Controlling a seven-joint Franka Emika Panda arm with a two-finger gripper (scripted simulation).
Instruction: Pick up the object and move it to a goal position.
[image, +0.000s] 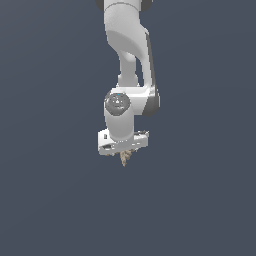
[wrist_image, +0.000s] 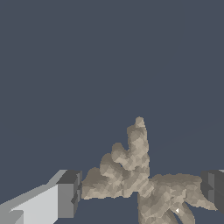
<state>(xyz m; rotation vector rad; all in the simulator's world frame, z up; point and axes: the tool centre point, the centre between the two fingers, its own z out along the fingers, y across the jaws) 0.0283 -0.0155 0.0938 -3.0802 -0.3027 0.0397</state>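
Fingers (wrist_image: 69, 194) grasp the object (wrist_image: 140, 181), which sits pinched directly between their dark pads.

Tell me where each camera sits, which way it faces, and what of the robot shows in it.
Exterior view: off the arm, above the gripper, looking down at the white arm against a plain grey backdrop; the gripper hangs at the arm's end, with the tan object's tip poking out beneath.
Wrist view: on the wrist, looking along the gripper past its two dark fingertips; the lumpy tan object sits between them, touching both.
Shared: the object and the gripper around it.
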